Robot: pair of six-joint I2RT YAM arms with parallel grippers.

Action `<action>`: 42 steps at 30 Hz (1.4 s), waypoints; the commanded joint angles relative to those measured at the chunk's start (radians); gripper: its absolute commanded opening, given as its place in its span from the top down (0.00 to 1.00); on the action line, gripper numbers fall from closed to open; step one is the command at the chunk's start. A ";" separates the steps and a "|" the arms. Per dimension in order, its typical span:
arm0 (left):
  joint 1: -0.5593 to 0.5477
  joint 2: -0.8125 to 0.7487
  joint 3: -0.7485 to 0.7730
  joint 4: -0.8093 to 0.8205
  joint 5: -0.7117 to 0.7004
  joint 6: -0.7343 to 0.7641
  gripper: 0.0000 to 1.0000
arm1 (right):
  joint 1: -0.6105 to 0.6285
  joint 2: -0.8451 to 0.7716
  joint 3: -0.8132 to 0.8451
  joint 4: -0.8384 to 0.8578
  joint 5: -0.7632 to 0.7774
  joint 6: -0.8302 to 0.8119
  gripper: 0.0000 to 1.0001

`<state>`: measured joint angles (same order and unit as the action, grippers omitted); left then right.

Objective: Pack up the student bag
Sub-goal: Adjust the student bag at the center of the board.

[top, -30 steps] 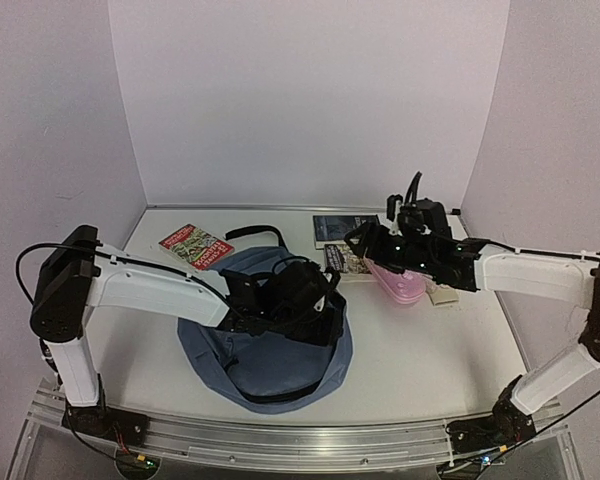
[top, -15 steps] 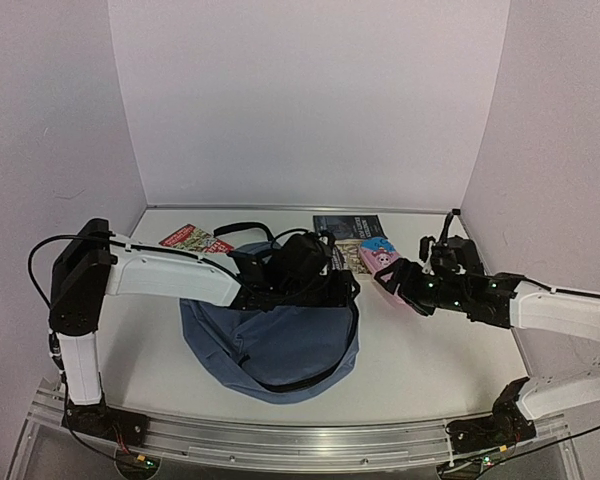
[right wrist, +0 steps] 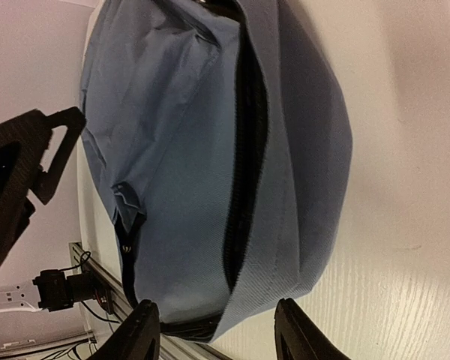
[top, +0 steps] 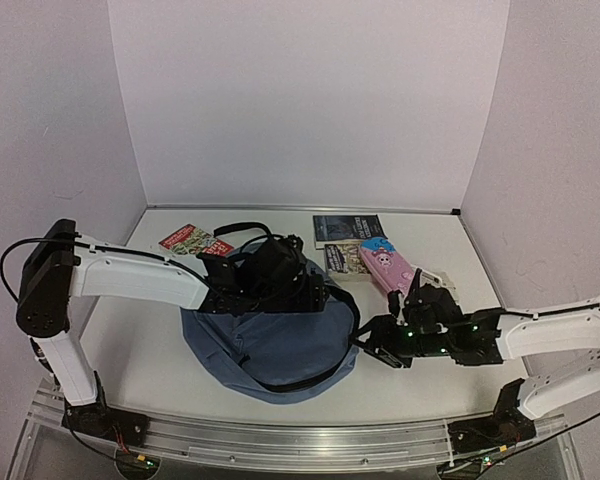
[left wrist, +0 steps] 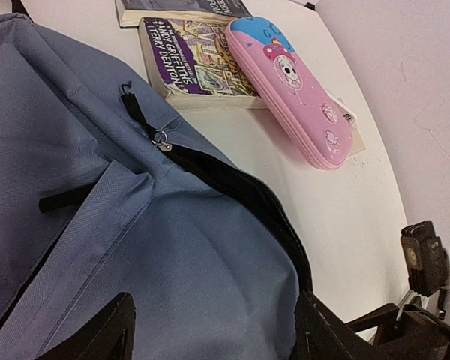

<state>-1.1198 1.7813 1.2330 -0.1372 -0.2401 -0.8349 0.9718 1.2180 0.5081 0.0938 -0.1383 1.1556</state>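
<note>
The student bag (top: 270,345), a big slate-blue backpack, lies flat in the middle of the table with its dark zip opening (right wrist: 247,157) gaping. My left gripper (top: 315,297) hovers over the bag's upper right part. In the left wrist view its gripper (left wrist: 214,337) is open, with blue fabric (left wrist: 135,225) below and nothing held. My right gripper (top: 368,345) sits low at the bag's right edge. In the right wrist view this gripper (right wrist: 217,334) is open, and the bag's lower flap edge (right wrist: 270,300) lies between the spread fingers without being pinched.
A pink pencil case (top: 385,262) lies right of the bag beside a purple paperback (top: 342,258). A dark book (top: 347,227) sits behind them and a red book (top: 192,240) at the back left. Walls enclose the table on three sides.
My left gripper has opened and let go of the bag. My right arm has swung from above the pencil case down to the bag's right edge, its jaws narrowing.
</note>
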 commanded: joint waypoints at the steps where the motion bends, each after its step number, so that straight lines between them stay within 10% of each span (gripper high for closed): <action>1: 0.003 -0.034 -0.017 -0.004 -0.018 -0.039 0.27 | 0.025 0.055 -0.035 0.119 -0.017 0.095 0.49; 15: -0.010 0.015 -0.002 0.087 0.147 0.067 0.27 | 0.044 0.107 -0.063 0.158 0.016 0.108 1.00; 28: -0.046 0.194 0.157 0.077 0.388 0.137 0.25 | 0.043 0.135 -0.116 0.188 0.057 0.109 1.00; 33: -0.047 0.221 0.180 0.040 0.343 0.116 0.48 | 0.043 0.122 -0.130 0.191 0.061 0.116 1.00; 42: -0.047 0.293 0.237 0.030 0.382 0.102 0.55 | 0.043 0.120 -0.127 0.191 0.060 0.112 1.00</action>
<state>-1.1667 2.0265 1.4021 -0.0880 0.1160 -0.7172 1.0107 1.3483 0.3897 0.2897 -0.1081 1.2621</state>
